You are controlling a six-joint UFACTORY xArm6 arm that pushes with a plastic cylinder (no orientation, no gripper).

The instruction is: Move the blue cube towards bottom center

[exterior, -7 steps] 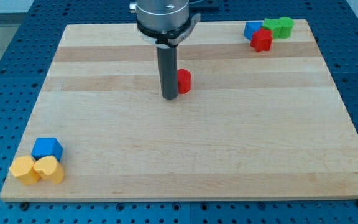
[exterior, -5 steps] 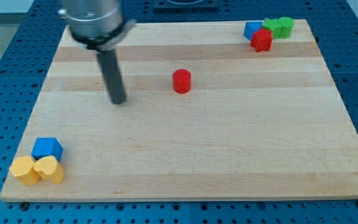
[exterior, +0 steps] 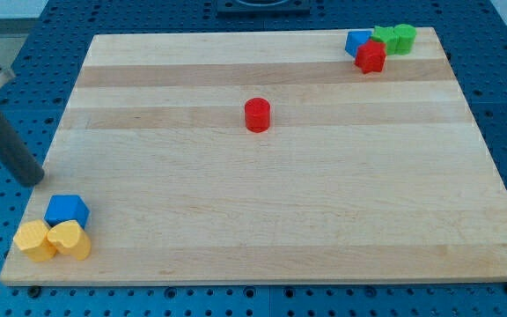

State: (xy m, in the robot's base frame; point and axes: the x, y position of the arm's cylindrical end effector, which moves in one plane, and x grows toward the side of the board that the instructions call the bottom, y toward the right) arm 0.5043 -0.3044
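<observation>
My tip [exterior: 33,180] has swept from mid-surface to the wooden surface's [exterior: 271,220] left edge, just beyond the blue cube [exterior: 66,210]; no jaws exist here.

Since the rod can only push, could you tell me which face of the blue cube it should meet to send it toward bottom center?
Push on the blue cube's left face, coming from the view's left. My tip sits just off the board's left edge, up-left of it. The yellow blocks touch its bottom side, so a rightward, slightly downward push will probably drag them along.
</observation>
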